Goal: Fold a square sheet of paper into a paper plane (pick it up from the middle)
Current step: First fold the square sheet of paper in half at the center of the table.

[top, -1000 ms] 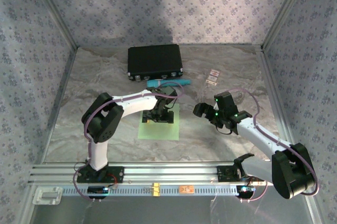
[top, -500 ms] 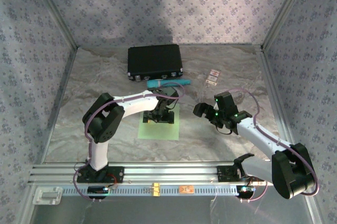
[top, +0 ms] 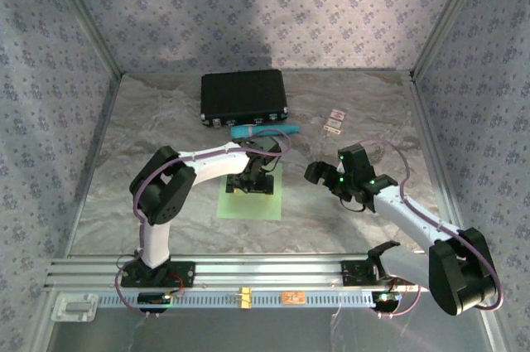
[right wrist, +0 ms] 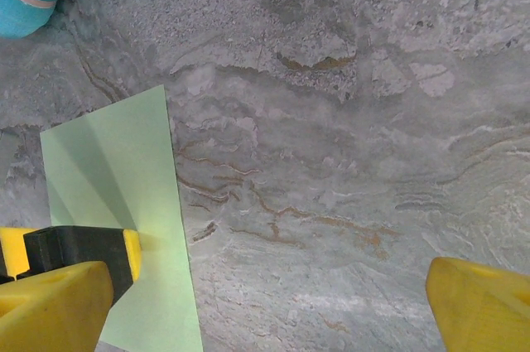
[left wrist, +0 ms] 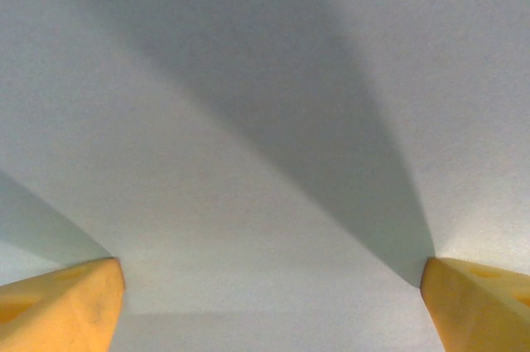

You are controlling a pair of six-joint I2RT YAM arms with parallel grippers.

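Left gripper: the left gripper points down over the far half of the square sheet of paper. In the left wrist view its yellow fingertips stand wide apart at the two bottom corners, so it is open and grips nothing.
Contact: each fingertip's shadow on the sheet runs right up to the tip, so the tips seem to touch the paper. I cannot tell whether they press on it.
Square sheet of paper: pale green and plain, it lies flat on the surface directly under the left gripper. Its near half reaches out towards the arm bases. No fold shows in it.
Right gripper: the right gripper hangs over bare surface, near the sheet's right edge but apart from it. In the right wrist view its yellow fingers sit at the bottom corners of the frame. It is open, with marbled stone between them and nothing held.
Sheet from the right gripper: the sheet lies ahead of and below its left finger. One straight edge runs down the frame.
Teal tube: the teal tube lies on its side just beyond the left gripper, between the sheet and the case.
Black case: the black case lies shut and flat, further beyond the left gripper, past the tube.
Small cards: two small white cards lie beyond the right gripper, well apart from the sheet.
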